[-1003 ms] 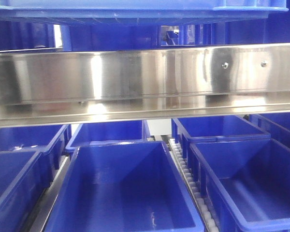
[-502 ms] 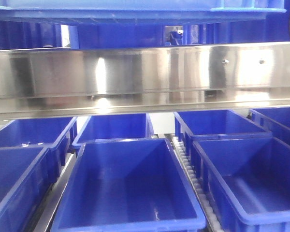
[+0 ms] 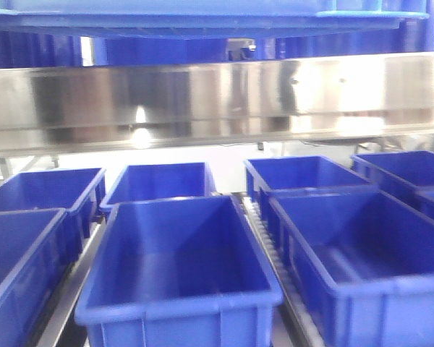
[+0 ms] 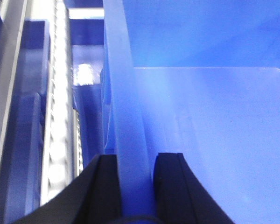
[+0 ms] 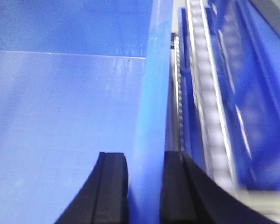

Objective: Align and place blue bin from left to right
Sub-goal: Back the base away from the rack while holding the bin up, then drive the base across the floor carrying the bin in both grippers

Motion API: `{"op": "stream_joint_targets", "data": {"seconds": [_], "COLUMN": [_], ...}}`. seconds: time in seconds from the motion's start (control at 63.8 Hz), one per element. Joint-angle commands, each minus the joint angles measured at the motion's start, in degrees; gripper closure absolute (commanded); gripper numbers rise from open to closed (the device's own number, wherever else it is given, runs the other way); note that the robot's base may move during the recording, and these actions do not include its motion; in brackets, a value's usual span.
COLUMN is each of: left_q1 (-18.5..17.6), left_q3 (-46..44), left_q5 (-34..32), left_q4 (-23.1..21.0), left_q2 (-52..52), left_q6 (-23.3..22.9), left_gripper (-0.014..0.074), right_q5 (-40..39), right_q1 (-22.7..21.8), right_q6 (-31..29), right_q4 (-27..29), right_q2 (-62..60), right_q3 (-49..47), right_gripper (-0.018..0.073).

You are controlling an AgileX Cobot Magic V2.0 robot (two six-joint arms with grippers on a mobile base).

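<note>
The blue bin (image 4: 200, 116) is held off the ground between both arms, gripped by its two long side walls. In the left wrist view, the left pincer (image 4: 136, 161) is nearly closed, its two black fingers (image 4: 107, 186) pressed against either face of the bin's left wall. The smooth, empty inside of the bin lies to the right of that wall. In the right wrist view, the right pincer (image 5: 143, 161) is clamped the same way on the bin's right wall, with one black pad (image 5: 112, 186) inside the bin and the other outside.

Just outside the bin's left wall, lower down, runs a white roller track (image 4: 58, 116). A similar roller track (image 5: 205, 93) runs outside the right wall, and more blue plastic shows beyond each track, too blurred to make out.

In the front view the bin's pale blue underside and rim (image 3: 202, 20) span the whole top edge of the frame. Directly below the bin is a wide stainless steel rail (image 3: 217, 94), running side to side and reflecting blue. Below the bin and the rail stand rows of open, empty blue crates. The nearest centre crate (image 3: 181, 267) sits directly under the bin, with a crate on its left (image 3: 14, 260) and one on its right (image 3: 362, 253). A line of white rollers (image 3: 267, 238) separates the centre and right crates. Four further crates (image 3: 163, 184) stand in a row behind them.
</note>
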Motion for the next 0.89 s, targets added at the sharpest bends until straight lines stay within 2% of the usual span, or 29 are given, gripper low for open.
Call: {"op": "stream_joint_targets", "data": {"seconds": [0.0, 0.878], "left_q1": [-0.2, -0.2], "left_q3": [-1.1, -1.1], "left_q5": [-4.3, -4.3], "left_q4": [0.8, 0.8], "left_q2": [-1.3, -1.3], "left_q6": [0.4, 0.4], "left_gripper": [0.0613, 0.0613], "right_q5": [-3.8, -3.8], "right_q1": [0.0, 0.0], "right_q6": [-1.4, -1.4], "right_q4": [-1.3, -1.3], "right_q2": [-1.7, -1.7], "right_q3": [-1.2, -1.2], "right_gripper": [0.0633, 0.0633]}}
